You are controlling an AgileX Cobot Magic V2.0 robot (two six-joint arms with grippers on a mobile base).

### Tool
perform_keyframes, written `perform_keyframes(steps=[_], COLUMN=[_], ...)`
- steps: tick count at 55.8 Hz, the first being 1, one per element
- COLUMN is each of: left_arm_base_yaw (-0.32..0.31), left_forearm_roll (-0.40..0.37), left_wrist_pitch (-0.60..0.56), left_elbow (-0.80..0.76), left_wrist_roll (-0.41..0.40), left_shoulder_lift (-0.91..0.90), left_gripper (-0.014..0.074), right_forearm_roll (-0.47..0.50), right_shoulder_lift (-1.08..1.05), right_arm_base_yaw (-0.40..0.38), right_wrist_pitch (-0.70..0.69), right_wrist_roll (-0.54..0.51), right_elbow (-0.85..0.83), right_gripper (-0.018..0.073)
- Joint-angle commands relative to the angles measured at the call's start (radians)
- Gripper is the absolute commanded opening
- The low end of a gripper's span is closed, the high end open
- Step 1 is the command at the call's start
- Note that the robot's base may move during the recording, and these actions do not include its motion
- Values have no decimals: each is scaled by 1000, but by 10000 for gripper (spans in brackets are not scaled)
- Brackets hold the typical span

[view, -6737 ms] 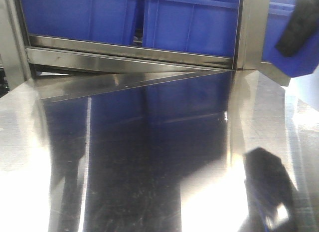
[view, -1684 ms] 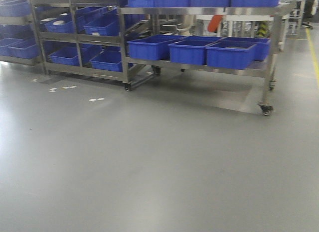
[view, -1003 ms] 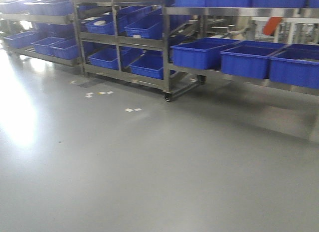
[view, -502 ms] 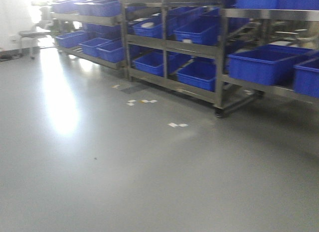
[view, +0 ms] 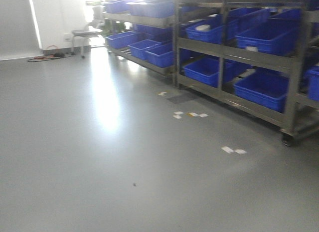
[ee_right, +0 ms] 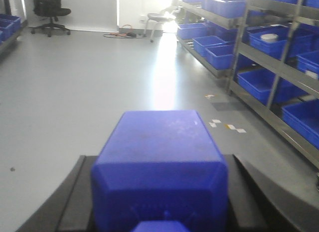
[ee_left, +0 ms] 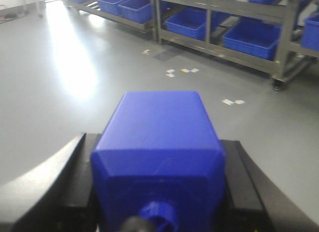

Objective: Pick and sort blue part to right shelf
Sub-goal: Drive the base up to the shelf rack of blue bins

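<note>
So both arms are carrying something right now. The left gripper (ee_left: 159, 139) has its black jaws pressed against the two sides of a small solid-blue plastic block with bevelled shoulders (ee_left: 158, 157), and the block's short knob points back at the wrist camera. It's up in the air, with nothing under it but the smooth grey floor (view: 99, 167).

Same deal on the other side. The right gripper (ee_right: 158, 158) has its jaws closed in on a second small blue block of the same shape (ee_right: 159, 172), one jaw on each flank. You only get the very top of that one's knob at the bottom edge of the view.

From the front camera you can't see either arm or either block, just the room. Along the right there's a row of stainless steel racks (view: 219, 47) loaded with big open-topped blue plastic bins (view: 259, 87) on two or three levels, well apart from the grippers. One upper bin has a pale round thing (view: 203, 27) in it, too blurry to say what it is. A few little white and yellowish scraps (view: 233, 150) are lying on the floor in front of the racks.

Further back there's a grey chair (view: 82, 35) near the bright wall, and a black office chair (ee_right: 50, 10) off on the far side.
</note>
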Motion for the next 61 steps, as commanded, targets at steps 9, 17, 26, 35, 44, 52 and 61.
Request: perform_keyframes(steps=[9,17,26,35,44,52,61], left_arm_base_yaw=[-8,-8,-8,-8,-8,-8,-8], left_forearm_roll=[12,12,12,12,12,12,12], left_wrist_pitch=[-88,-88,-88,-88,-88,-88,-88], left_elbow=[-28,-28,-28,-28,-28,-28,-28], left_wrist_roll=[-6,-6,-6,-6,-6,-6,-6], left_shoulder_lift=[13,13,13,13,13,13,13], left_gripper=[316,316,316,316,316,316,316], right_forearm_roll=[13,13,13,13,13,13,13], right_shoulder_lift=[15,15,15,15,15,15,15], right_arm_base_yaw=[-3,-3,-3,-3,-3,-3,-3], right_wrist_pitch=[-89,-89,-89,-89,-89,-89,-89], right_wrist_roll=[-1,-1,-1,-1,-1,-1,-1], right_elbow=[-26,-26,-26,-26,-26,-26,-26], right_gripper=[280,280,280,280,280,280,280])
